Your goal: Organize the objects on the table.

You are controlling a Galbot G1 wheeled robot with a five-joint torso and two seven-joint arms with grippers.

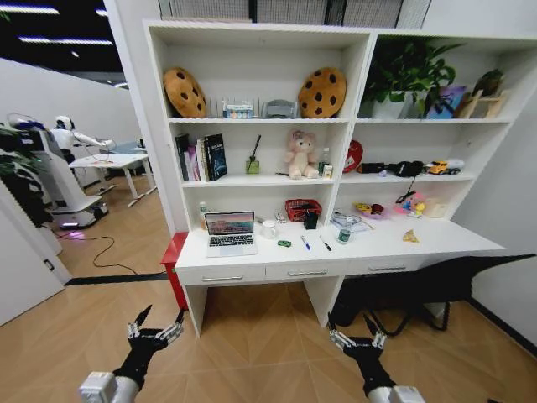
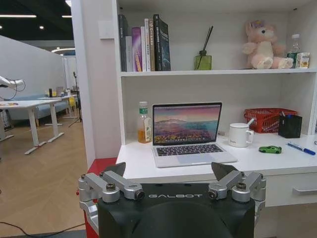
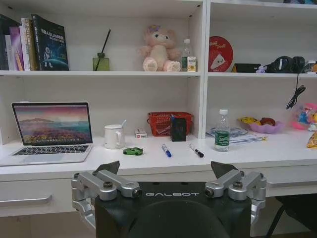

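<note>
objects sit on the white counter [image 1: 436,238]: open laptop [image 1: 230,232] at the left end, green piece [image 1: 284,243], blue pen [image 1: 305,243], black pen [image 1: 325,243] and green-banded bottle [image 1: 343,236] mid-counter, yellow packet [image 1: 409,237] to the right. pens' long axes run front-to-back. everything lies at 12 o'clock, well apart from both arms. left gripper [image 1: 155,327] is nearer the laptop, right gripper [image 1: 357,332] nearer the pens and bottle. both hang low over the floor, fingers spread, holding nothing.

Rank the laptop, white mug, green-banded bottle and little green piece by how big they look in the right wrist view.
1. laptop
2. white mug and green-banded bottle: too close to rank, the mug wider, the bottle taller
3. green piece
</note>
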